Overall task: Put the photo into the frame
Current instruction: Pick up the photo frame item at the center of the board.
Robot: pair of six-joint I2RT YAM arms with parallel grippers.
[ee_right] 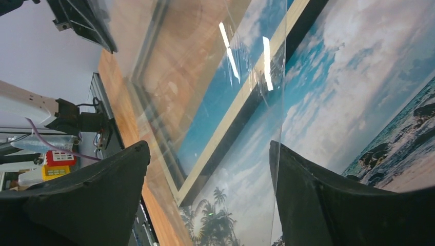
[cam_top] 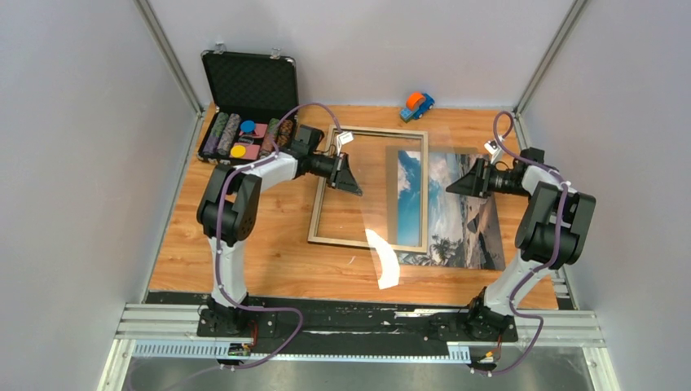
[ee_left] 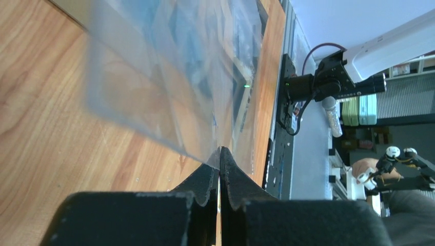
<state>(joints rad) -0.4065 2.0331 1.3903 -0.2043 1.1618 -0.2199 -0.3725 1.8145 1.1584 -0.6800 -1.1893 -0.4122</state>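
Lying flat on the orange-brown wooden table (cam_top: pixel 244 261), right of centre, the large glossy beach photo (cam_top: pixel 464 216) has its left strip under the right rail of the pale wood rectangular frame (cam_top: pixel 342 242). The left gripper (cam_top: pixel 350 177) is pressed together on the edge of a clear pane (cam_top: pixel 383 261) raised over both, while the right gripper (cam_top: pixel 458 183) stands spread around the pane's opposite edge. A black chip case (cam_top: pixel 248 85) and an orange-and-blue toy car (cam_top: pixel 416 104) sit at the far edge.

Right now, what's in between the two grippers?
A clear pane, shown by its glare in the top view. The left gripper is shut on one edge; the open right gripper straddles the opposite edge. Beneath lie the frame and photo.
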